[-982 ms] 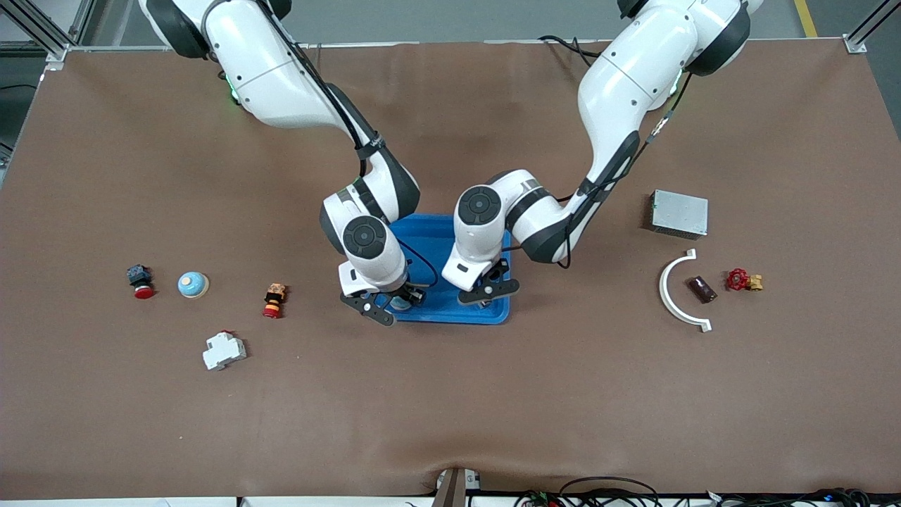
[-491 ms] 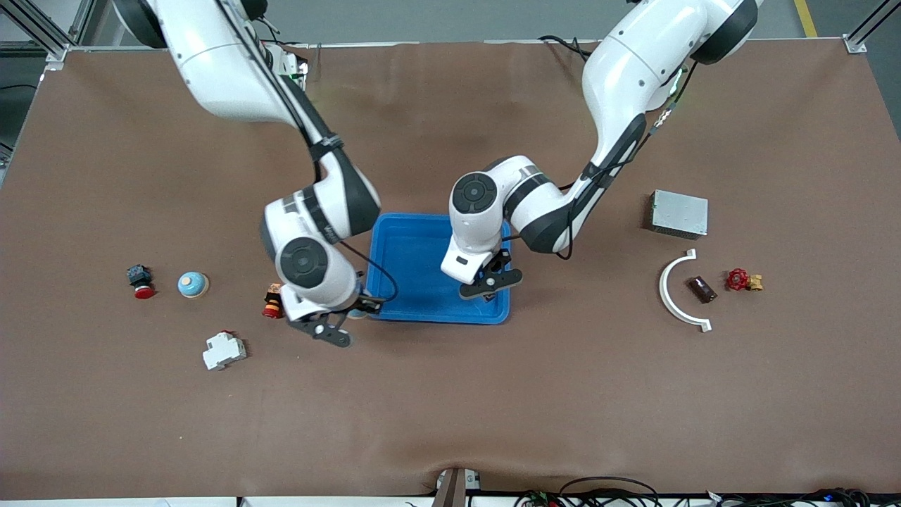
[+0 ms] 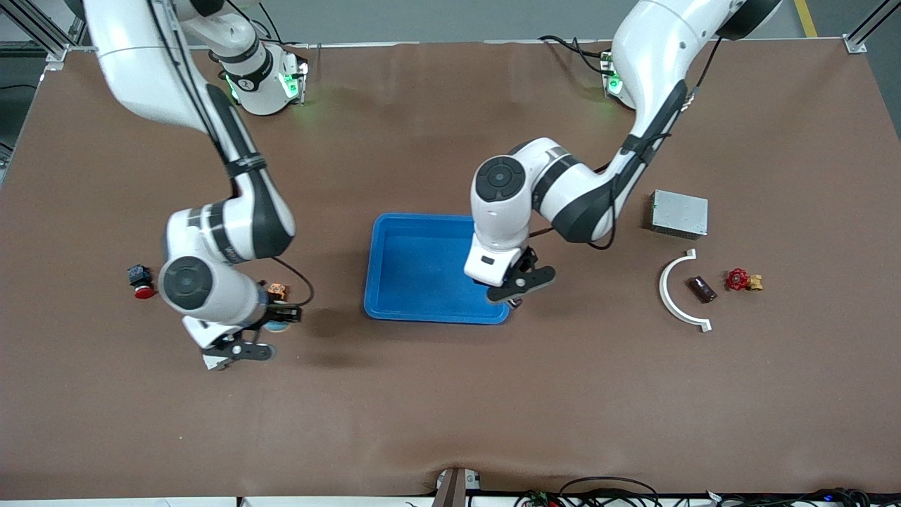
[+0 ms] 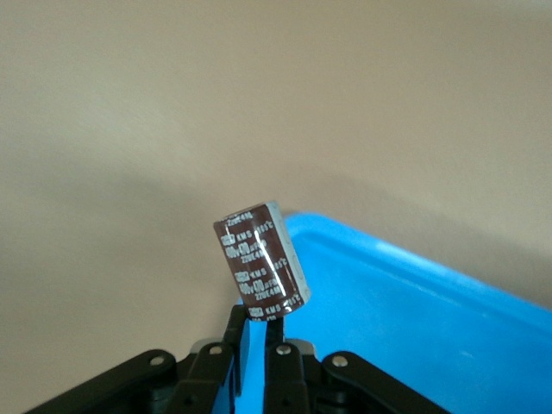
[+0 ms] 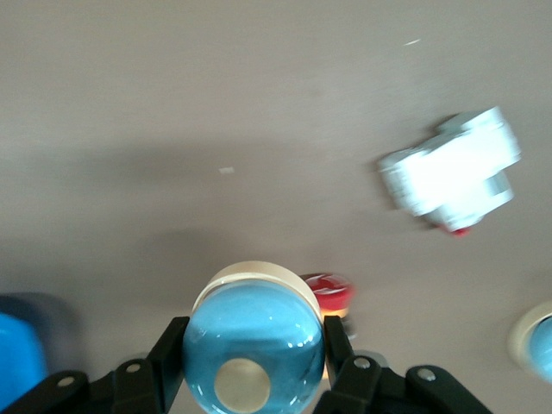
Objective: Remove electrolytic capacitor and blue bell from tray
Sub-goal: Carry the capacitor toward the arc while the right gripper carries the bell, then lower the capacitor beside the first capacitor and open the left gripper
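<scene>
My right gripper [image 3: 267, 329] is shut on a blue bell [image 3: 277, 326] with a cream base and holds it over bare table beside the red-and-orange push button [image 3: 276, 289]. In the right wrist view the bell [image 5: 254, 341] fills the space between the fingers of the gripper [image 5: 254, 332]. My left gripper [image 3: 519, 287] is shut on a brown capacitor [image 3: 516, 303] over the blue tray's [image 3: 422, 271] corner at the left arm's end. In the left wrist view the capacitor [image 4: 261, 259] stands tilted above the gripper [image 4: 263, 323], with the tray [image 4: 414, 328] under it.
A white breaker [image 5: 453, 172], the push button [image 5: 326, 289] and a second blue bell [image 5: 539, 345] lie near my right gripper. A red-capped switch [image 3: 139, 278] is at the right arm's end. A metal box [image 3: 679, 213], white arc [image 3: 677, 296], brown part [image 3: 702, 289] and red valve [image 3: 739, 279] lie at the left arm's end.
My right gripper has carried the bell from over the tray toward the right arm's end. My left gripper has shifted with the capacitor toward the tray's corner at the left arm's end.
</scene>
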